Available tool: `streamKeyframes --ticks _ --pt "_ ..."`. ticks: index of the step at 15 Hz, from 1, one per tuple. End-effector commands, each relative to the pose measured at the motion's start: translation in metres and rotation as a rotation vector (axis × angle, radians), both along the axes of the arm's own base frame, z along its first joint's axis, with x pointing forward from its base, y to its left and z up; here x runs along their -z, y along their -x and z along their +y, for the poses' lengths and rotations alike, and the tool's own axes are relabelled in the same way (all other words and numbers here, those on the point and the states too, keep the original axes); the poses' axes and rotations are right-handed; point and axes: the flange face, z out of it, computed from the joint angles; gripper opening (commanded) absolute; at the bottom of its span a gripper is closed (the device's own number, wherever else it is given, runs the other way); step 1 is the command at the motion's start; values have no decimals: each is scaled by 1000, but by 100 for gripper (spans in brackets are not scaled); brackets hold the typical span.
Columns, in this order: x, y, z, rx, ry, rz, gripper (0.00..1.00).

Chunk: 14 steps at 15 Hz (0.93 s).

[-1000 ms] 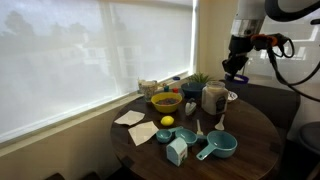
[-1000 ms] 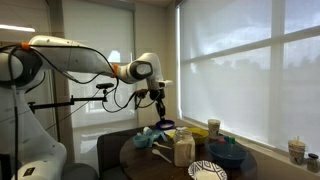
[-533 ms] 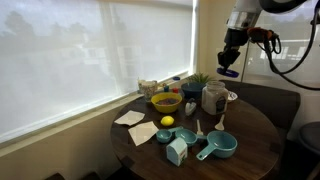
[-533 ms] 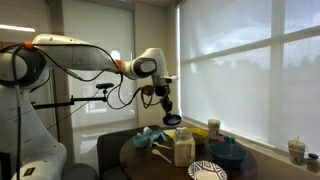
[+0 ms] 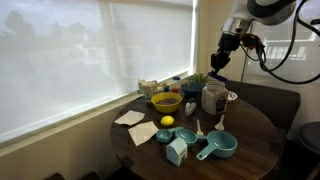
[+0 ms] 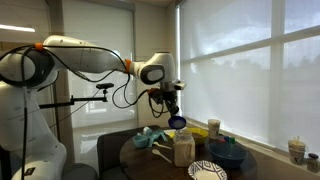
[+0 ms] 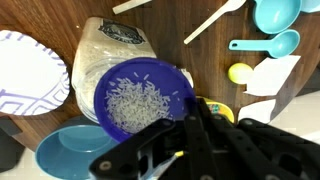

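In an exterior view the gripper [image 5: 219, 57] is hanging high over the round table [image 5: 255, 125], clenching a blue bowl [image 5: 215, 66], contents hidden. In an exterior view the bowl [image 6: 177, 122] is hovering above a tan jar [image 6: 184, 150]. Wrist view alone is showing white rice [image 7: 135, 103] lying in it, jar mouth beneath.

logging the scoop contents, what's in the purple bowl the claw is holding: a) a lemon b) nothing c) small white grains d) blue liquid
c: in the wrist view the purple bowl, pinched at its rim by the claw, holds a loose layer of small white grains that look like rice.
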Motion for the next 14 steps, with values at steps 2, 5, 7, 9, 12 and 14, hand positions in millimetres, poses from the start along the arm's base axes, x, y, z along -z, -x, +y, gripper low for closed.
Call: streamKeyframes --ticks 2,5,7,9,12,14 --pt "2 -9 -7 -50 -119 -37 1" --pt "4 -5 -10 -36 -90 -16 5" --pt "4 -5 -10 -38 -93 -17 5" --pt "6 -4 -9 -60 -103 -16 1" --pt "7 -1 -15 -108 -136 -25 1" --pt "7 0 -19 -138 -162 -35 1"
